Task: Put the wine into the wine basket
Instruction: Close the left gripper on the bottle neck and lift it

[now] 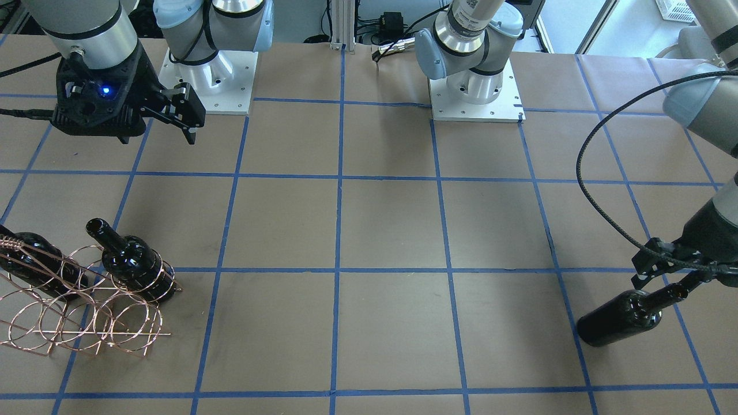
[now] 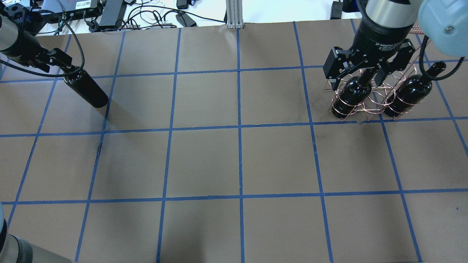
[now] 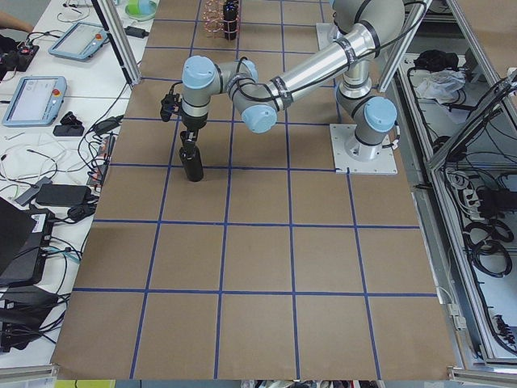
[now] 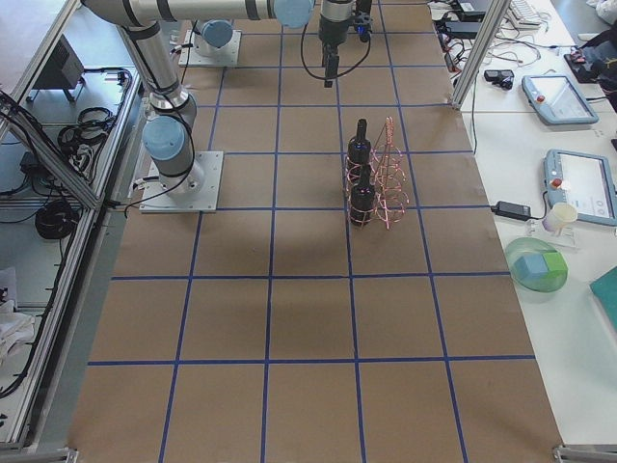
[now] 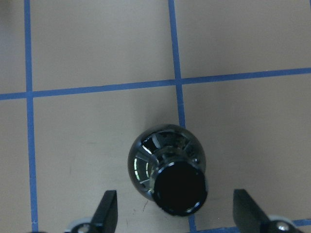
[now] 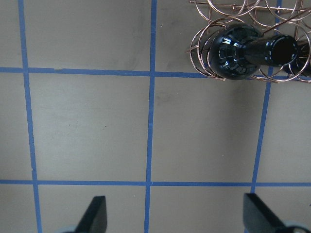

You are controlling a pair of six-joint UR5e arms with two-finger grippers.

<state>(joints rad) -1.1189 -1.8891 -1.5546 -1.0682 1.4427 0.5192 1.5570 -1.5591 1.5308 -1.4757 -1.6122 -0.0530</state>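
A near-black wine bottle (image 1: 620, 317) stands upright on the table, and shows at the overhead view's left (image 2: 86, 89). My left gripper (image 1: 663, 276) is open just beside its neck; in the left wrist view the mouth (image 5: 180, 187) shows between the spread fingers (image 5: 108, 211) without touching. The copper wire wine basket (image 1: 75, 323) stands at the overhead view's right (image 2: 380, 91) and holds two more bottles (image 2: 353, 95) (image 2: 409, 93). My right gripper (image 2: 360, 75) is open and empty, high above the table beside the basket (image 6: 228, 9).
The brown table bears a blue tape grid (image 2: 239, 131). The arm bases (image 1: 475, 92) stand at the robot's edge. Cables and devices (image 2: 109, 14) lie beyond the far edge. A black cable (image 1: 582, 190) loops off the left arm.
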